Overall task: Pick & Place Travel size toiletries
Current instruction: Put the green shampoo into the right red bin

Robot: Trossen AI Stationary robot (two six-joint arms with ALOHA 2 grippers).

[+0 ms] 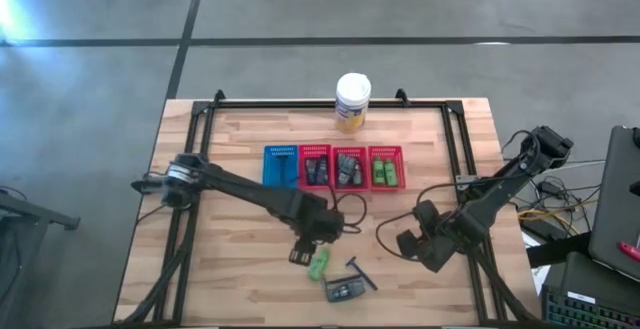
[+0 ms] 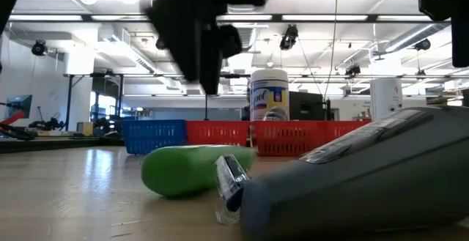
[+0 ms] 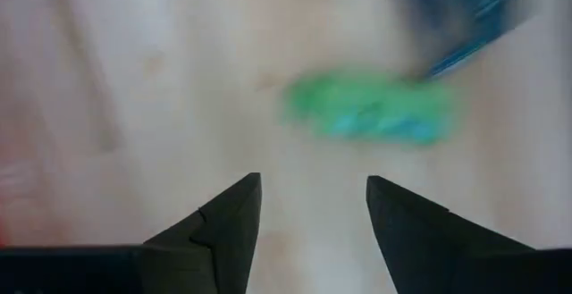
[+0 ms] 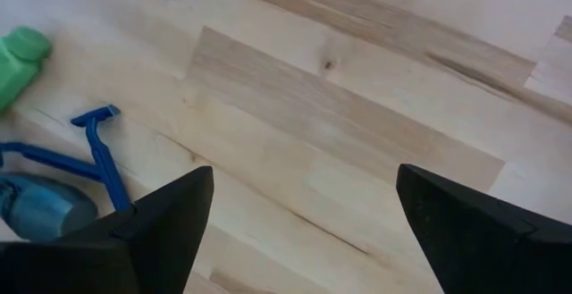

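- My left gripper (image 1: 300, 256) hangs just beside the green bottle (image 1: 319, 262), on the side away from the razor; jaws part-open, nothing between them.
- Left wrist view: bottle (image 3: 368, 108) lies just ahead of the fingertips (image 3: 239, 197), crosswise to their gap, not yet between them.
- Handling, my judgement: small plastic bottle, light, smooth, rounded; likely to roll or squirt out of a pinch. I would grip across mid-body, not the cap.
- Bottle lies on its side on the table (image 1: 240, 279). Long axis runs roughly toward the basket row (image 1: 334, 166); which end bears the cap I cannot tell.
- Just beyond the bottle: blue razor (image 1: 361, 274), dark grey tube (image 1: 343, 290).
- Right gripper (image 1: 409, 241) waits well apart from the bottle, jaws wide, empty.
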